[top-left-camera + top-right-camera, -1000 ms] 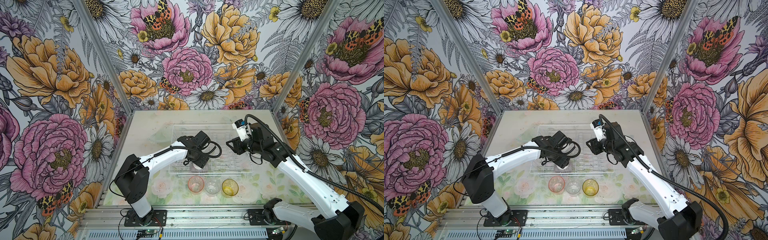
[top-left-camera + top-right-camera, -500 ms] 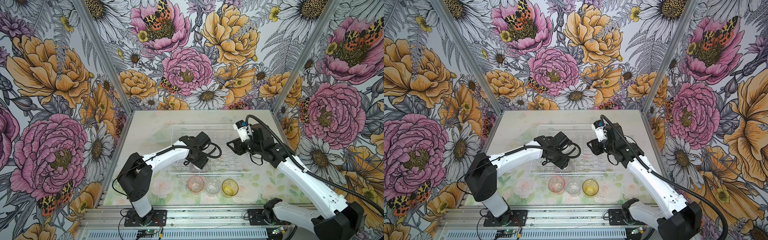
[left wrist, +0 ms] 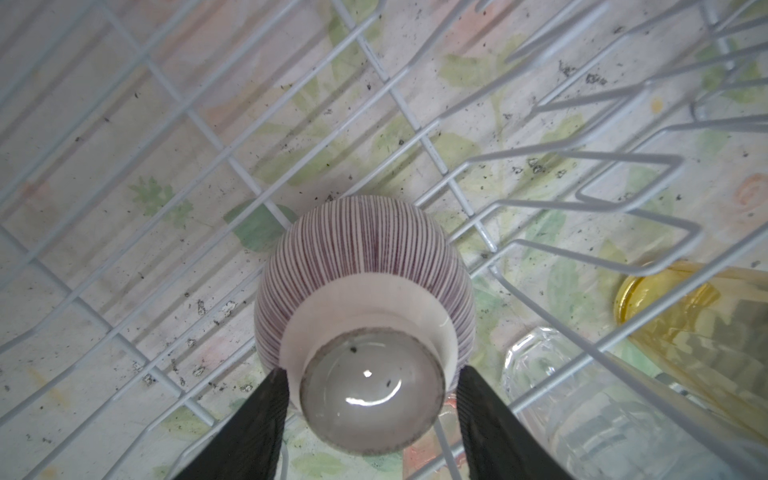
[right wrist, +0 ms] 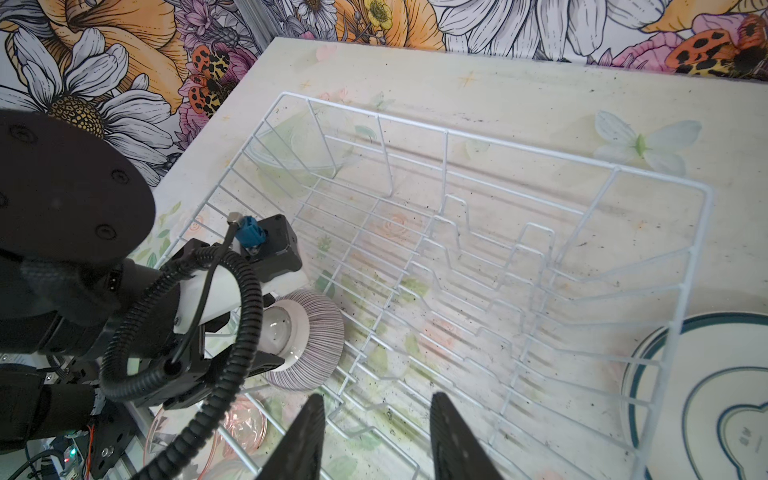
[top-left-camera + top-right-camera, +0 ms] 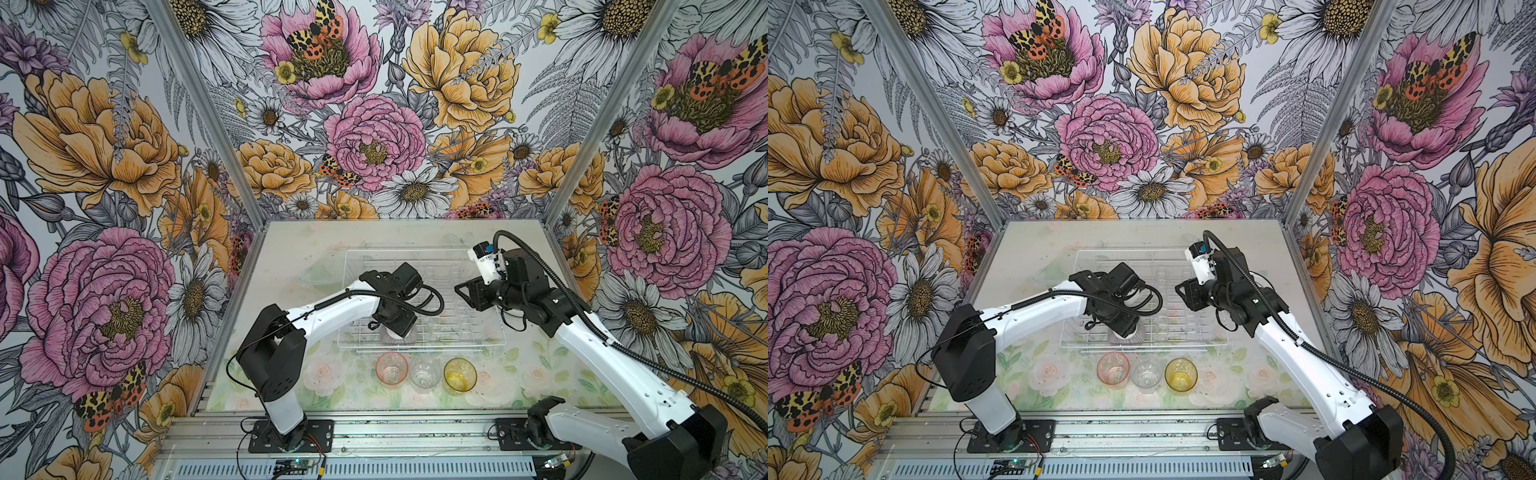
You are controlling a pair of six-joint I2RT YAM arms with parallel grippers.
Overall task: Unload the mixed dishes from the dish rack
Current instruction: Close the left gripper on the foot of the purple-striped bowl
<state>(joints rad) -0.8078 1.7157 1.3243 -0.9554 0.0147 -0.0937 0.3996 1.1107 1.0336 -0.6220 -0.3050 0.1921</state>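
The purple-grey striped bowl [image 3: 365,249] stands upside down on the wires of the white dish rack [image 5: 419,254], near its front edge. My left gripper [image 3: 372,374] reaches down over it, and its two fingers lie against opposite sides of the bowl's white foot. In both top views the left wrist hides most of the bowl [image 5: 1131,336]. My right gripper [image 4: 376,399] hovers open over the rack's right half with nothing between its fingers. Pink [image 5: 391,369], clear [image 5: 424,371] and amber [image 5: 460,374] tumblers stand upright on the table in front of the rack.
A white plate [image 4: 706,395] with a dark rim lies on the table just outside the rack's right side. A clear glass bowl [image 5: 320,272] sits beside the rack's far left corner. Upright prongs [image 4: 457,216] rise in the rack's middle.
The left gripper's fingers have drawn in around the bowl's foot and the left arm has shifted slightly. The right arm has hardly moved.
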